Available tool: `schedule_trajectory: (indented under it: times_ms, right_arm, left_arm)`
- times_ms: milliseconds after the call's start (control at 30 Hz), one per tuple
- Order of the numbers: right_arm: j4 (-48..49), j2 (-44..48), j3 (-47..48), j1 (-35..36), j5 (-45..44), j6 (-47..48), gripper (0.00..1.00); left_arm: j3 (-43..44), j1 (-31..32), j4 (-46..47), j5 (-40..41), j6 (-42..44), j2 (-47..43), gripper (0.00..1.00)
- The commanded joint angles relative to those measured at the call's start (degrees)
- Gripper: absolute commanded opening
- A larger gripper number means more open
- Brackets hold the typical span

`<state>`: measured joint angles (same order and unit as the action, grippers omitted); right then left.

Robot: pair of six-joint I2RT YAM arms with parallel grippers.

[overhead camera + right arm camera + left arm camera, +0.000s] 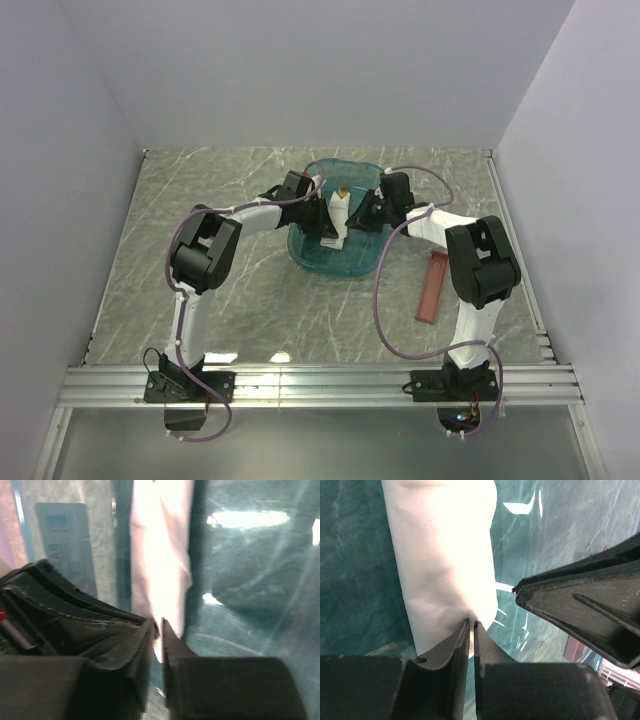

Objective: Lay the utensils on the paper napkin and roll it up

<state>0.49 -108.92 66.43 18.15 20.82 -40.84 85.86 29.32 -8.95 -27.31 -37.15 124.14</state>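
Note:
The paper napkin [338, 218] is a narrow white bundle held over the translucent teal tub [335, 270]. A brownish utensil tip [343, 189] pokes out of its far end; the rest of the utensils are hidden inside. My left gripper [323, 207] is at the bundle's left side and my right gripper [361, 215] at its right. In the left wrist view the jaws [471, 625] are shut on the napkin's [440, 565] near edge. In the right wrist view the jaws [159, 626] are shut on the napkin's [160, 555] lower end.
The long reddish-brown tray [433, 285] lies on the marble table right of the tub, beside my right arm. The tub's teal floor [570, 540] fills part of both wrist views. Grey walls close the table on three sides.

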Motion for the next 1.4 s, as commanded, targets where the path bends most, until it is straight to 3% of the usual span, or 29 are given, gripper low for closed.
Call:
schedule_trajectory:
  times_ms: [0, 233, 667, 767, 867, 900, 933, 967, 1000, 1133, 1167, 1267, 1367]
  right_arm:
    - [4.60, 0.04, 2.21, 0.74, 3.08, 0.85, 0.15]
    - [5.31, -4.89, 3.44, 1.10, 3.00, 0.15, 0.06]
    - [2.85, -4.11, 4.41, 1.01, 0.71, 2.52, 0.03]
    - [2.32, -1.57, 4.14, 1.01, 1.15, 3.48, 0.03]
    - [0.83, 1.59, 4.58, 0.92, 1.94, 4.71, 0.05]
    - [0.39, 2.65, 4.58, 0.92, 1.94, 4.89, 0.07]
    - [-0.05, 3.80, 4.58, 0.92, 1.86, 4.98, 0.09]
    - [-1.18, 6.33, 4.49, 0.92, 1.68, 5.50, 0.18]
    - [-1.54, 7.83, 4.23, 0.83, 1.42, 5.59, 0.25]
    - [-6.71, 16.01, 3.62, 0.92, -1.74, 7.52, 0.62]
    - [-7.51, 19.59, 2.92, 0.92, -2.53, 7.70, 0.77]
    - [-11.82, 27.06, 1.16, 1.01, -7.36, 8.05, 0.98]
    - [-17.18, 35.34, -1.21, 1.27, -13.59, 8.67, 0.99]
  left_arm:
    - [1.32, -0.41, 1.57, -0.02, -0.03, 0.49, 0.15]
    - [1.76, -0.41, 0.95, 0.06, -0.03, 0.23, 0.16]
    - [4.22, -0.49, -0.62, -0.64, -0.73, -4.42, 0.25]
    - [5.27, -0.49, -0.63, -0.99, -1.17, -6.97, 0.35]
    - [6.77, -0.49, -1.68, -0.64, -1.44, -9.69, 0.52]
    - [7.55, -0.41, -2.29, 0.41, -1.35, -10.31, 0.62]
    - [7.91, -0.49, -2.91, 1.02, -1.09, -11.10, 0.67]
    - [8.44, -0.49, -3.44, 1.47, -1.00, -12.76, 0.87]
    - [8.62, -0.67, -4.31, 2.51, -0.56, -13.65, 0.99]
    - [7.31, -1.28, -5.11, 5.59, 0.14, -19.88, 0.99]
    - [6.08, -1.37, -5.11, 6.56, 0.49, -23.03, 0.99]
    - [2.22, -1.63, -5.99, 12.09, 1.02, -29.90, 0.99]
    - [-3.92, -1.90, -6.08, 16.84, 1.37, -37.89, 0.99]
